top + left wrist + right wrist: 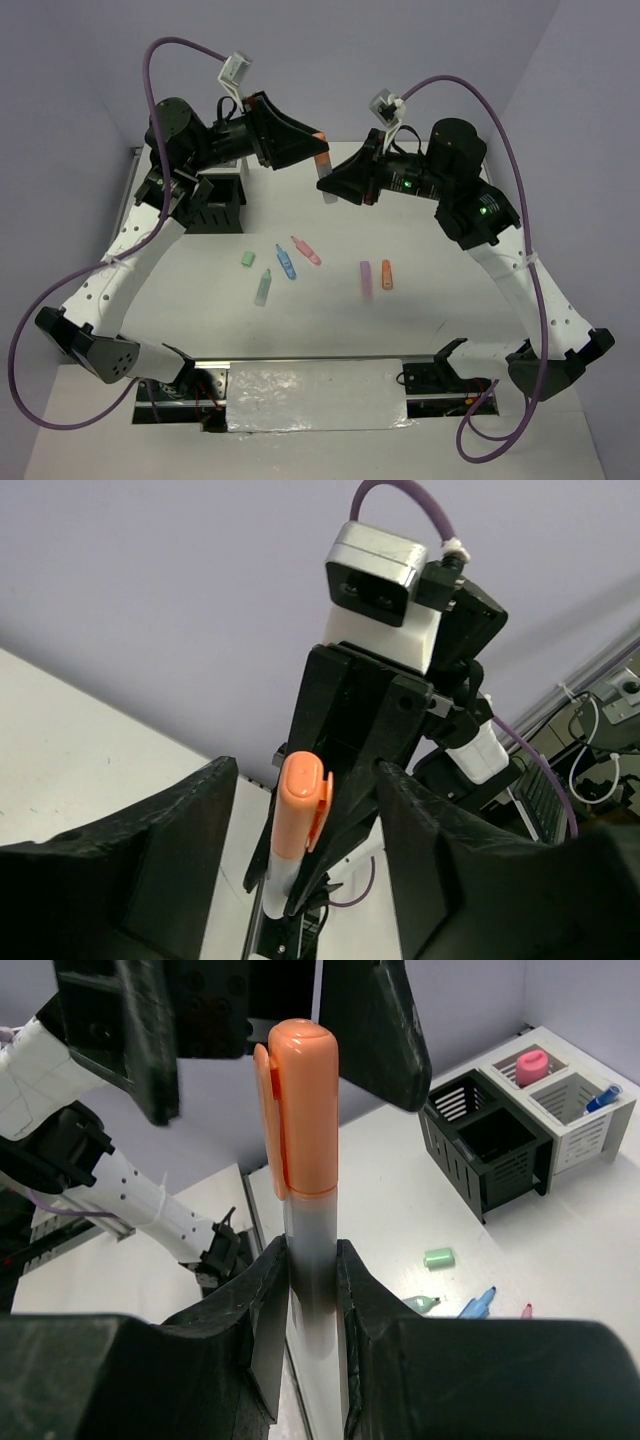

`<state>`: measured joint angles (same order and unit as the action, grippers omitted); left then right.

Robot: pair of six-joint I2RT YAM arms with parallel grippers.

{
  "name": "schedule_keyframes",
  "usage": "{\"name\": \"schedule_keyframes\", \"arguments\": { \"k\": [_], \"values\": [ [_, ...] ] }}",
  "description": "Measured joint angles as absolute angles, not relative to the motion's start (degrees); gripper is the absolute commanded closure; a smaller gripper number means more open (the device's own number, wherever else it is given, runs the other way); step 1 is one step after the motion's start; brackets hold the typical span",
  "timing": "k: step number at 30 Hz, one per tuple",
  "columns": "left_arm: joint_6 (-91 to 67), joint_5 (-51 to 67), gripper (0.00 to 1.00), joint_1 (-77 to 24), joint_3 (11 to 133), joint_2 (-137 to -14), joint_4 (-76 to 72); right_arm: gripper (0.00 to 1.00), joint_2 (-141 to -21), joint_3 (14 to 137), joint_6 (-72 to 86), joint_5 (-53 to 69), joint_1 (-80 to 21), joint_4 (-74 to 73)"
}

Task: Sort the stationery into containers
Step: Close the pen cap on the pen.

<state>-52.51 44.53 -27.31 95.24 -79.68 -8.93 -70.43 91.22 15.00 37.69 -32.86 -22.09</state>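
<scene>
My right gripper (312, 1260) is shut on the grey barrel of an orange-capped marker (305, 1110) and holds it upright above the table's far middle (322, 165). My left gripper (305, 775) is open, and its two fingers straddle the orange cap (300, 800) with a gap on each side. The black organizer (500, 1150) stands at the far left. The white two-compartment container beside it holds a pink item (532, 1063) and a blue item (603, 1098). On the table lie a mint stub (247, 258), a mint marker (263, 287), a blue marker (286, 262) and a pink marker (306, 250).
A purple marker (366, 277) and an orange stub (386, 275) lie right of centre. The left arm hides most of the organizer (215, 205) in the top view. Purple cables loop off both arms, and a foil-covered plate (315, 393) sits at the near edge.
</scene>
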Motion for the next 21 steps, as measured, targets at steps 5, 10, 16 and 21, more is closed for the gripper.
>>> {"name": "schedule_keyframes", "arguments": {
  "k": [5, 10, 16, 21],
  "values": [
    [-52.66, 44.16, 0.51, -27.49, 95.24, -80.27, -8.51, 1.00, -71.20, 92.03, 14.66, 37.67, -33.04, -22.79],
    [-52.23, 44.12, 0.92, -27.42, 95.24, -80.29, -8.71, 1.00, -71.68, 92.90, 14.70, 37.69, -33.12, -23.83],
    [-52.42, 44.64, 1.00, -27.55, 95.26, -80.79, -9.56, 1.00, -71.83, 93.30, 16.14, 37.50, -33.12, -23.99],
    [-50.74, 42.02, 1.00, -28.51, 93.97, -79.90, -12.51, 1.00, -74.70, 98.45, 18.90, 38.46, -32.51, -26.41]
  ]
}}
